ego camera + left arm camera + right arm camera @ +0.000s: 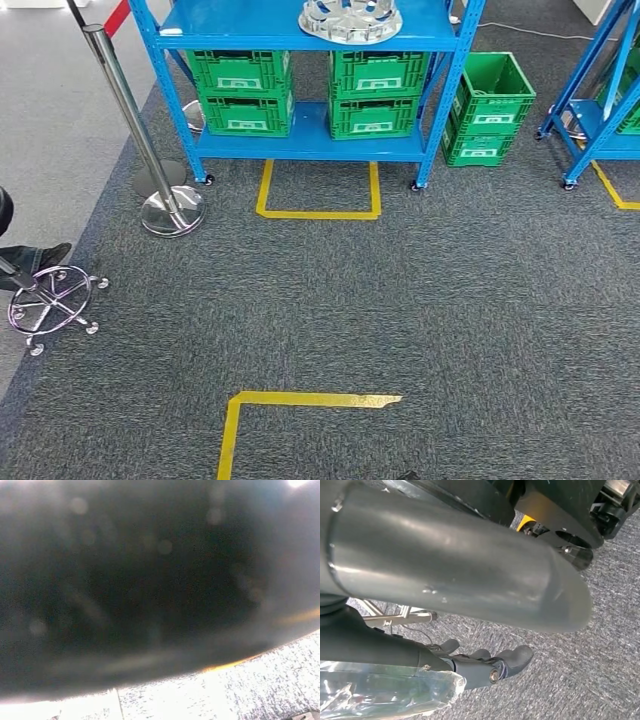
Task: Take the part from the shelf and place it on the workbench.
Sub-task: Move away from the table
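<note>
On the top deck of the blue shelf [302, 40], head view, the part [351, 18], a silver spoked disc like a wheel cover, lies flat, face up, partly cut off by the frame edge. It's round, so no real long axis; its flat face points up. Green crates [243, 90] sit on the lower deck, another stack [487, 105] on the carpet beside the shelf. Yellow tape [317, 212] marks a box in front of the shelf, well apart from the robot. A chrome post [136, 130] stands to the left. Task barely begun, I'd judge: part untouched, approach, pick, carry & place all left; no workbench seen.

Left wrist view: dark blur w/ a strip of bright carpet; left hand state can't be told.

Right wrist view: right hand [486, 665] hangs over grey carpet, dark fingers [516, 657] loosely apart, holding nothing.
</note>
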Robot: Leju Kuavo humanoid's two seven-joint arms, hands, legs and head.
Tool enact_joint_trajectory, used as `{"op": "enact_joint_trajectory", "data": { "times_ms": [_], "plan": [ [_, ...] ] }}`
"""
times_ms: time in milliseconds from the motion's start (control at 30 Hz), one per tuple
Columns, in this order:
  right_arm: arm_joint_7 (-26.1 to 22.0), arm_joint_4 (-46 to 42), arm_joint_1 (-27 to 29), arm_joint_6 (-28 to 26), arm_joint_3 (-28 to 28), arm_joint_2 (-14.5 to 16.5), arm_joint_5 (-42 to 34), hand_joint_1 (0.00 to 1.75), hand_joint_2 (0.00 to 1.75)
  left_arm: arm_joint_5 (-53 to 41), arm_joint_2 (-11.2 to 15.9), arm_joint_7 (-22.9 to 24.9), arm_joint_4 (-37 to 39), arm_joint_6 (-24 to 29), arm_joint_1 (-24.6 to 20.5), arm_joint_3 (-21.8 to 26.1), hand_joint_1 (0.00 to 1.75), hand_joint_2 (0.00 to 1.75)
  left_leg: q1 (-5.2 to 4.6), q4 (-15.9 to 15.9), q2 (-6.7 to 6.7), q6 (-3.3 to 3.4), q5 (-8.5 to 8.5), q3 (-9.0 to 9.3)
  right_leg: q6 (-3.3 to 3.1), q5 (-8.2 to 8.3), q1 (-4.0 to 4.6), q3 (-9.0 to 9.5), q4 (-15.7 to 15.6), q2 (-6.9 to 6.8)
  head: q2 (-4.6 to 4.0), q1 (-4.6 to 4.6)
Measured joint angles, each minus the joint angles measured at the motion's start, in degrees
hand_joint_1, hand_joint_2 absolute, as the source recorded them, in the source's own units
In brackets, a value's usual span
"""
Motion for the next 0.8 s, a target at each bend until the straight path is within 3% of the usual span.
{"op": "enact_joint_trajectory", "data": {
  "times_ms": [800],
  "plan": [
    [0.50,0.00,-0.01,0.56,-0.44,0.00,0.56,0.00,0.00,0.00,-0.72,1.70,-0.04,0.49,0.00,0.11,0.00,0.00,0.08,0.00,0.00,0.05,0.02,0.16,0.18,-0.04,0.05,-0.01,0.00,0.00,0.00,-0.01]
  ]
}}
